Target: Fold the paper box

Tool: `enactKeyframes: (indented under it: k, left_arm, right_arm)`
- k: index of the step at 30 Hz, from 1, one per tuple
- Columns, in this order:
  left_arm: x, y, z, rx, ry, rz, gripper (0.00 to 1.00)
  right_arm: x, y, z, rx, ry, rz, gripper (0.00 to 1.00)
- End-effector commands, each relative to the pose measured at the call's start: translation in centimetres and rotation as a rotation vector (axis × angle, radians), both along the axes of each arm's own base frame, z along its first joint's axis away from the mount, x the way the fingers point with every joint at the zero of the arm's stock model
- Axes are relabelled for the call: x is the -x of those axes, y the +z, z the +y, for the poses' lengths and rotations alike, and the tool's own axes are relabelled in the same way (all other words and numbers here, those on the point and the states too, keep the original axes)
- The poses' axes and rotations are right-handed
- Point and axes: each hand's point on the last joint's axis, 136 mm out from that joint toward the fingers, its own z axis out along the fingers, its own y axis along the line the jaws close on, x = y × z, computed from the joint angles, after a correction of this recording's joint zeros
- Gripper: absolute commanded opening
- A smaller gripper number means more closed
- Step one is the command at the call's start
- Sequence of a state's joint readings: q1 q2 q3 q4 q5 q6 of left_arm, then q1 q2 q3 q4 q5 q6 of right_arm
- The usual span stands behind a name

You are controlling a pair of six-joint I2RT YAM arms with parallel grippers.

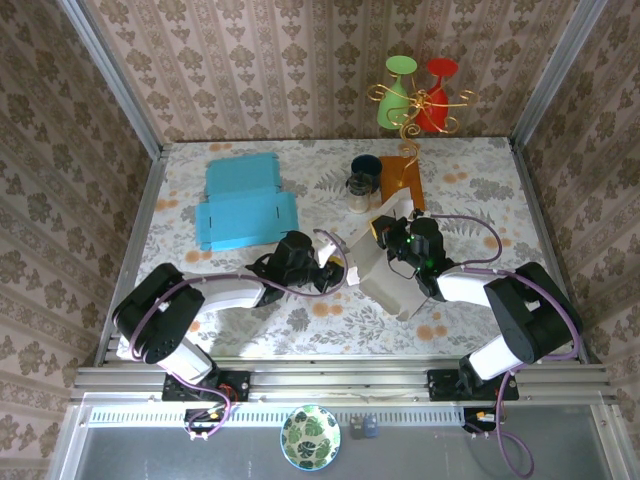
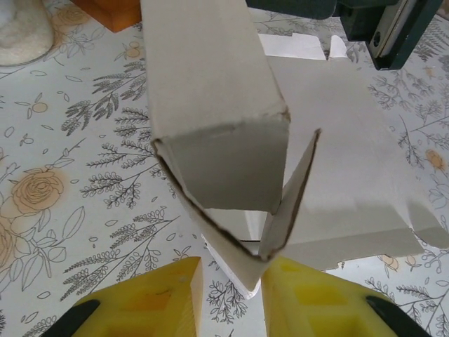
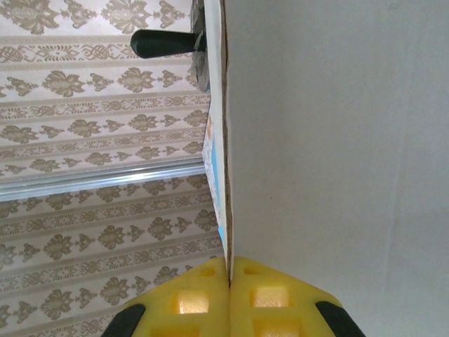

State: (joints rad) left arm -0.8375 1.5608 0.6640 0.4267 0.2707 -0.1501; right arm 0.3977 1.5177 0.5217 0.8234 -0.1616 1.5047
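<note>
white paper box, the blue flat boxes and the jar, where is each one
white paper box (image 2: 210, 77), left wrist view, on its raised long side panel
blue flat boxes (image 1: 243, 220), top external view, middle of the nearer sheet
jar (image 2: 21, 31), left wrist view, on its glass body

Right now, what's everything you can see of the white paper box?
The white paper box is plain off-white card, half folded: one sleeve-like section is raised with an open end, a flap slants beside it, and other panels lie on the table. The right gripper pinches one panel edge. A folded corner sits between the fingers of the left gripper, grip unclear.
</note>
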Motion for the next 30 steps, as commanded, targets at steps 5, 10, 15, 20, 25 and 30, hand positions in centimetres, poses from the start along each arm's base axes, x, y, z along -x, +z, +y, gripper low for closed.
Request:
enactKeyframes:
  k: [5,10,15,20,25,30]
  left_arm:
    - [-1.5,0.9,-0.8,0.017,0.090,-0.024,0.30]
    - [-1.9,0.9,-1.0,0.043,0.127,-0.007,0.30]
    - [-1.5,1.0,-1.6,0.052,0.115,-0.007,0.30]
    - [-1.1,1.0,-1.7,0.038,0.119,-0.020,0.31]
    - [-1.6,0.9,-1.4,0.022,0.146,-0.029,0.30]
    - [-1.7,1.1,-1.9,0.029,0.153,-0.030,0.29]
  right_arm:
    - [0.2,-0.7,-0.1,-0.028,-0.043,0.017,0.00]
    - [0.2,-1.1,-0.2,-0.047,-0.073,0.024,0.00]
    - [0.0,-0.8,-0.4,-0.066,-0.092,0.017,0.00]
    - [0.2,-0.3,-0.8,-0.083,-0.109,0.000,0.00]
    - [0.6,-0.4,-0.9,-0.086,-0.113,-0.010,0.00]
    - [0.9,-0.6,-0.7,-0.099,-0.116,-0.021,0.00]
